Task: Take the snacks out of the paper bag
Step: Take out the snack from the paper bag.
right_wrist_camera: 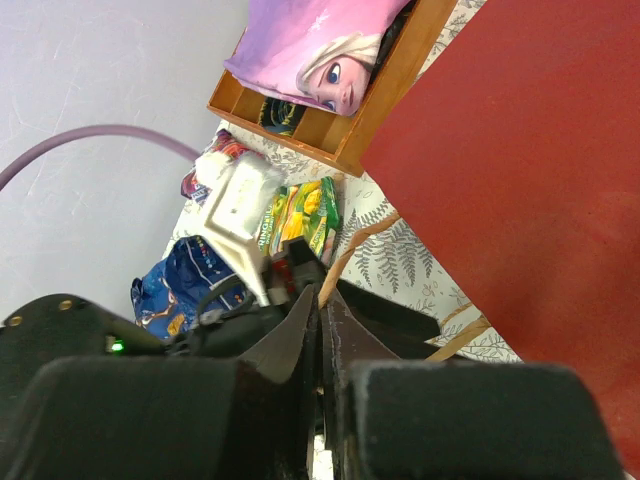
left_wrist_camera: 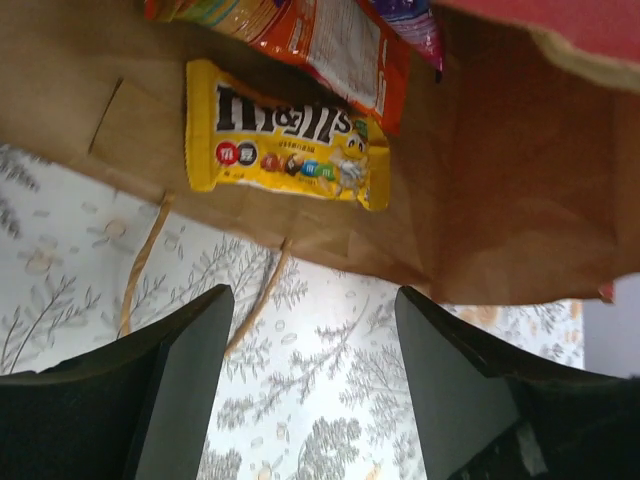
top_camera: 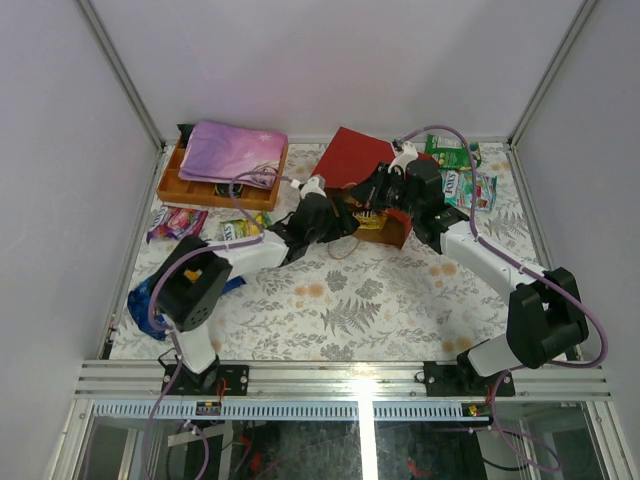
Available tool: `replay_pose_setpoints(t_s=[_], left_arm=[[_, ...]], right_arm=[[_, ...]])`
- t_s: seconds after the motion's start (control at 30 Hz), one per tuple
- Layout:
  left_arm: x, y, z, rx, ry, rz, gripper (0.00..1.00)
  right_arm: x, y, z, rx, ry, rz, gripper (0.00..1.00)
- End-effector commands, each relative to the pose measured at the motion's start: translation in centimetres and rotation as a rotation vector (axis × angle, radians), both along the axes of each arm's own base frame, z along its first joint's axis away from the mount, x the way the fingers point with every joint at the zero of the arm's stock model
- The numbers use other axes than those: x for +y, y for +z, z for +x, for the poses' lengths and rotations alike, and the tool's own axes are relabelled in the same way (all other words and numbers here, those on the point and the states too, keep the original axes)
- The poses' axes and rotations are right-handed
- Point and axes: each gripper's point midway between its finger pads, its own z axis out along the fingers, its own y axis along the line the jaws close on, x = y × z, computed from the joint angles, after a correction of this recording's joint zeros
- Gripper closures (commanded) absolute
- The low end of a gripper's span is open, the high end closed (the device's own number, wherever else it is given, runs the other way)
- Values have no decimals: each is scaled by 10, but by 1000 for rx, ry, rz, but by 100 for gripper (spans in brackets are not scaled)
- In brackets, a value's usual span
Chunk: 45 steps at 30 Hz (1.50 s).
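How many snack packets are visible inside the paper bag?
3. A yellow M&M's packet lies on the brown inner wall of the paper bag, an orange packet just beyond it, a purple packet at the picture's top edge. More may be hidden deeper.

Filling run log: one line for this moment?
left pincer: open, at paper bag mouth | right pincer: shut | yellow M&M's packet: inside bag

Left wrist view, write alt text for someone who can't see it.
A yellow M&M's packet lies inside the open paper bag, on its brown lining, with an orange packet just above it. Below, the left tool is open and empty over the floral tablecloth, near the bag's cord handles.
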Motion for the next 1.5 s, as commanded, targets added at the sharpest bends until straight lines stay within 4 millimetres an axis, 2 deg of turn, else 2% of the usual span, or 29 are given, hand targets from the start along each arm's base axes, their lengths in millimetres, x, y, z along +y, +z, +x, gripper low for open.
replay_pose_setpoints(t_s=[0.0, 0.2, 0.53, 0.73, 0.9, 1.0, 1.07, 1.2, 1.23, 1.37, 1.47], left_arm=[[-7, -14, 24, -60, 6, 143, 36], [-7, -45, 48, -70, 43, 249, 44], [7, -70, 67, -112, 93, 382, 51], [0, -75, 71, -132, 70, 375, 51], [-5, -69, 79, -162, 69, 366, 50], [-9, -68, 84, -172, 67, 368, 53], [-11, -65, 88, -184, 66, 368, 63], [-10, -62, 93, -206, 77, 381, 96], [-9, -61, 94, -209, 81, 387, 100], [-3, -57, 92, -233, 93, 395, 100], [6, -50, 81, -252, 97, 381, 100]], right_arm=[[-9, 26, -1, -87, -17, -1, 100], [-11, 25, -1, -94, -24, -17, 100], [-10, 24, -3, -91, -14, -13, 100], [-9, 22, -3, -86, -9, -10, 100], [-9, 19, -2, -82, -10, -13, 100], [-8, 16, -1, -76, -10, -15, 100], [-9, 13, 0, -71, -12, -20, 100], [-10, 11, 1, -70, -15, -24, 100], [-10, 11, 1, -70, -15, -24, 100], [-14, 9, 3, -69, -24, -28, 100], [-15, 7, 4, -66, -27, -29, 100]])
